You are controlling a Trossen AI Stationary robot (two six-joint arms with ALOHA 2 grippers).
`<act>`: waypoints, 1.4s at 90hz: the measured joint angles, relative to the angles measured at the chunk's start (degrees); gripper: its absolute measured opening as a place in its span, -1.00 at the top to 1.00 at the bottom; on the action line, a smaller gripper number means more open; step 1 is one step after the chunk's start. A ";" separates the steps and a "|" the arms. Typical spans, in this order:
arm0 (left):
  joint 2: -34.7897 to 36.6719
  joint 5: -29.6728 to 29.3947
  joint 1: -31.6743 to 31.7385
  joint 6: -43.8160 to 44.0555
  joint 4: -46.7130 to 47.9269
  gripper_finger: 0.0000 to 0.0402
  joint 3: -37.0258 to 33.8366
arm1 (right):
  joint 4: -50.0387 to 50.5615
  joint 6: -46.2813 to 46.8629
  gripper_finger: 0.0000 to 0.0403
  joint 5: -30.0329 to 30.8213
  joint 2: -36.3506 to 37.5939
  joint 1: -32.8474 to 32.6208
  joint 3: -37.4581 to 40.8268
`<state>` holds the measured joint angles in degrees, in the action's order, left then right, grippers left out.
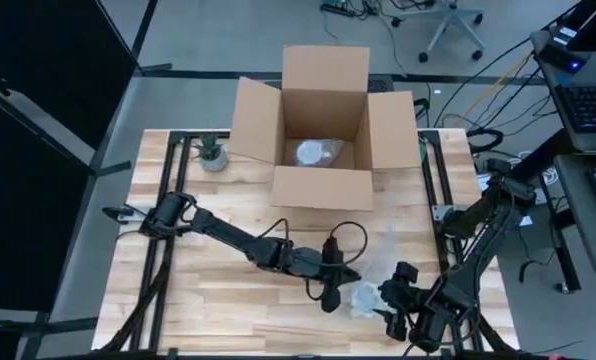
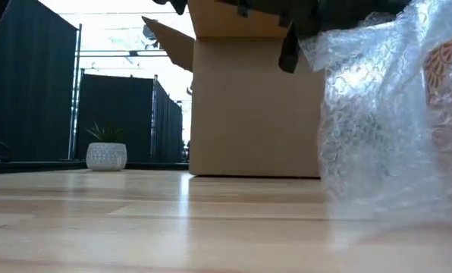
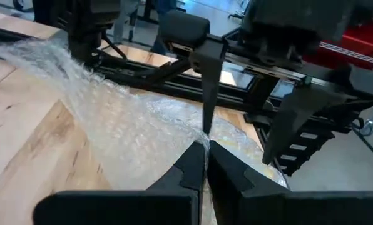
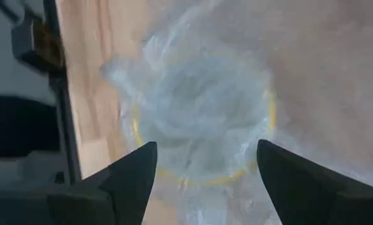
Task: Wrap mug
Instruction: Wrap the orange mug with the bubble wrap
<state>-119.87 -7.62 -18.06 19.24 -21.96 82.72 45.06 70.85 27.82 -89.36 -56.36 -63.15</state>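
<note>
Nearest thing first: your right claw [image 4: 205, 164] is wide open with nothing in it, hanging right over the mug [image 4: 202, 122]. In the right wrist view the yellow rim sits between the two fingers, with wrap [image 4: 193, 100] bunched over and into the mouth. So the mug's pretty much dead centre under that claw, at the near right part of the table [image 1: 178, 290].

Your left claw [image 1: 343, 272] is just beside it, on the left of the right claw. Its fingers are pinched together on a fold of the wrap, and from the left wrist view the sheet trails away from the tips across the wood. Looks like the step in hand is tucking the loose wrap around or into the mug, though that's my read, not a sure thing.

If that's it, I'd keep the left pinch where it is so the sheet holds some tension. Bring the right claw straight down so the fingers straddle the rim, not land on it. Bubble wrap is springy and slippery, so close slow, or the mug may skate.

Farther out from both claws, the open box [image 1: 323, 125] sits at the far middle with something wrapped already inside. A little plant [image 1: 212, 153] stands left of that, well clear.
</note>
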 joint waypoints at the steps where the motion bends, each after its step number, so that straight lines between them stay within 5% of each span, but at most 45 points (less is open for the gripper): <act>1: 0.00 0.00 0.00 -0.01 -0.01 0.99 0.00 | -0.03 0.00 -0.28 -0.59 0.03 0.00 -0.01; 126: 0.04 4.39 -0.11 -4.60 -1.09 0.99 3.76 | -4.54 2.01 -0.28 -0.66 2.47 -2.90 0.04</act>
<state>-119.83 -3.22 -18.17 14.64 -23.05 86.48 40.52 72.86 27.16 -86.90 -59.25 -63.11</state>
